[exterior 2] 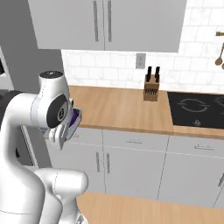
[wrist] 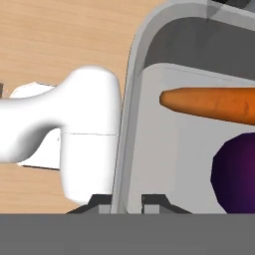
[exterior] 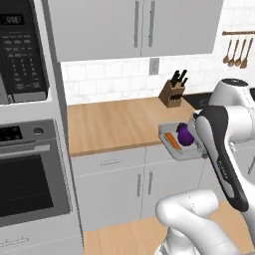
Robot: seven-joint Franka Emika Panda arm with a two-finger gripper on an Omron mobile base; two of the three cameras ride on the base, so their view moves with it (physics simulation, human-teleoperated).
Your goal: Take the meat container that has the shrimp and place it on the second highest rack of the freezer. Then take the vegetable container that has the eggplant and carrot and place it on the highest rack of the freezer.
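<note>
Crosswise, carrot [wrist: 214, 105] spans tray [wrist: 130, 99].

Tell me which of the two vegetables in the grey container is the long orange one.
The carrot: slim, straight and orange, lying in the vegetable container held by the gripper. The eggplant beside it is round and dark purple.

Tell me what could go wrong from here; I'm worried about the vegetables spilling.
The claw pinches only the thin wall of the grey container, so the container could slip or swing. It looks tilted in the left base view, and the carrot and eggplant lie loose inside, so they might roll out. The knife block stands nearby on the counter.
</note>
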